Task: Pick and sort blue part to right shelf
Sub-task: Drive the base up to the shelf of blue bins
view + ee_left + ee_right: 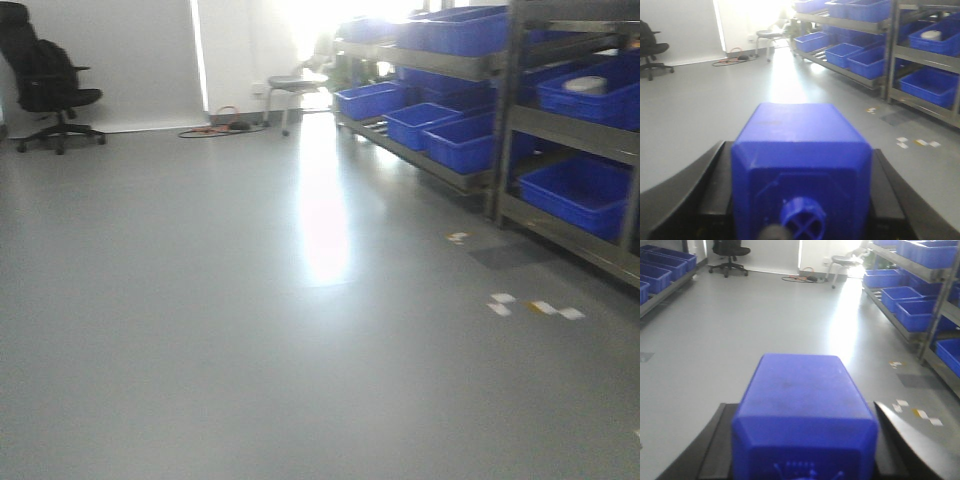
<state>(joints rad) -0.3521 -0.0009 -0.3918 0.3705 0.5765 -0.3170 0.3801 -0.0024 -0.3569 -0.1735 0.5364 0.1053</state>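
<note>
In the left wrist view a blue part, a boxy block with a round cross-shaped stub on its near face, fills the space between the black fingers; my left gripper is shut on it. A second blue part sits the same way in my right gripper, which is also shut. The right shelf, a steel rack with blue crates, stands along the right side of the room, well ahead of both grippers. Neither gripper shows in the front view.
Grey floor stretches ahead with strong glare and white tape marks near the shelf. A black office chair stands at the back left, a stool and orange cables by the far wall. Another rack of blue crates lines the left.
</note>
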